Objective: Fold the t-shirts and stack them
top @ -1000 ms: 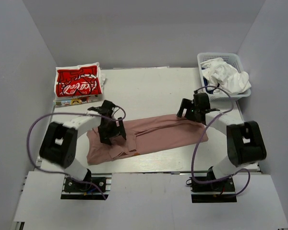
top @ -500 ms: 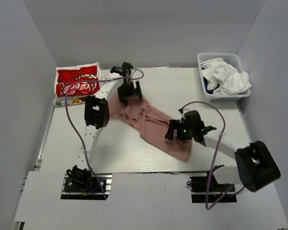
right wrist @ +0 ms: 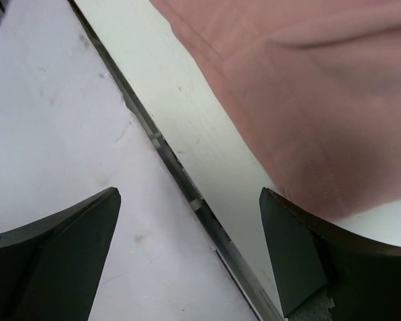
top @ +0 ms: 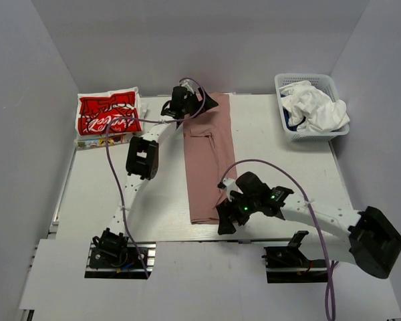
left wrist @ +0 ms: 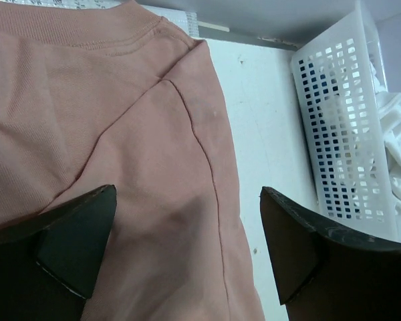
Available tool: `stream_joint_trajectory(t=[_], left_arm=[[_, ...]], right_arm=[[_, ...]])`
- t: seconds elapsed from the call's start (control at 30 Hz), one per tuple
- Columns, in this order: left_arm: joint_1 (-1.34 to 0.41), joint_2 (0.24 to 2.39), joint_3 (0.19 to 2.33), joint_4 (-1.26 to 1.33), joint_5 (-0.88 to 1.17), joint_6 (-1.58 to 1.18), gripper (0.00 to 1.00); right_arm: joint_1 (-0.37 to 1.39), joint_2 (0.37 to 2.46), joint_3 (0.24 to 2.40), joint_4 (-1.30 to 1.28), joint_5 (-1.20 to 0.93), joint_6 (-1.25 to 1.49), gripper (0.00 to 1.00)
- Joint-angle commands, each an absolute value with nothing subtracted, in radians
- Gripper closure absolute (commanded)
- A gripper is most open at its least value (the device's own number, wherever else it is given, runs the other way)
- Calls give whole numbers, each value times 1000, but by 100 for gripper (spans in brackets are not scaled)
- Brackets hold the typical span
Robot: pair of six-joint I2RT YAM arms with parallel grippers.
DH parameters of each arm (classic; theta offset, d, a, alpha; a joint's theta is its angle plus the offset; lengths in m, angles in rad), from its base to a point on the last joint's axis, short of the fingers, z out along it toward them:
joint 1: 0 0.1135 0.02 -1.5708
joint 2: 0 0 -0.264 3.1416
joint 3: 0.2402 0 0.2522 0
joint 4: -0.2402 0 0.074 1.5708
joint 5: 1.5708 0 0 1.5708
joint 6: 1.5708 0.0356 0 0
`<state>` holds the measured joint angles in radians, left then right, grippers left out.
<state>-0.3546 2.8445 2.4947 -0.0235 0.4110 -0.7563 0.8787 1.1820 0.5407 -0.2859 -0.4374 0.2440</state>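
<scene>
The dusty pink t-shirt (top: pixel 206 167) lies flat as a long folded strip from the table's far edge to its near edge. My left gripper (top: pixel 206 102) is open over its collar end; the left wrist view shows the pink cloth (left wrist: pixel 140 154) under the spread jaws (left wrist: pixel 187 200). My right gripper (top: pixel 224 221) is open at the near end. The right wrist view (right wrist: pixel 188 197) shows it over the table's front edge, with the shirt's hem (right wrist: pixel 307 100) beside the right finger. The red t-shirt (top: pixel 108 117) with white script lies folded at the far left.
A white mesh basket (top: pixel 314 134) at the far right holds a crumpled white t-shirt (top: pixel 317 107) with a bit of navy cloth (top: pixel 291 124). It also shows in the left wrist view (left wrist: pixel 341 127). The table's metal front rail (right wrist: pixel 187 194) runs between my right fingers.
The pink shirt has swung from a diagonal to a straight far-to-near strip. My left gripper moved to the far edge, my right gripper to the near edge. Both now stand open.
</scene>
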Motion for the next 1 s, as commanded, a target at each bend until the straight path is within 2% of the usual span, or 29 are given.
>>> stream_joint_trajectory(t=[0.0,0.1,0.13,0.17,0.3,0.33,0.4,0.43,0.53,0.63,0.8,0.9,0.97], left_arm=[[-362,2734,2450,-77,440,-688,1],[-382,2567,2372,-138,440,-567,1],[-382,2449,2350,-168,451,-537,1],[-391,2389,2303,-261,451,-510,1],[-414,2047,2046,-538,281,-451,1],[-429,1970,1849,-561,256,-462,1],[-458,1711,1592,-473,258,-500,1],[-468,1634,1368,-441,268,-529,1],[-512,1435,1084,-471,253,-618,1],[-575,1297,837,-436,362,-676,1],[-702,1276,668,-486,377,-745,4],[-782,1331,644,-476,416,-746,9],[-820,1413,675,-503,370,-746,13]], right_arm=[[896,1050,597,-290,-365,207,10],[905,971,588,-284,-235,207,10],[907,942,581,-293,-156,210,10],[904,937,584,-314,-131,236,10],[900,954,597,-386,47,376,10],[899,956,594,-397,99,447,10],[897,951,589,-440,164,507,10],[894,953,586,-442,164,541,10],[894,969,549,-397,101,566,10],[893,1003,528,-351,23,569,10],[893,1055,525,-353,-28,584,10],[893,1084,520,-353,-31,587,10],[888,1094,515,-333,-35,592,11]])
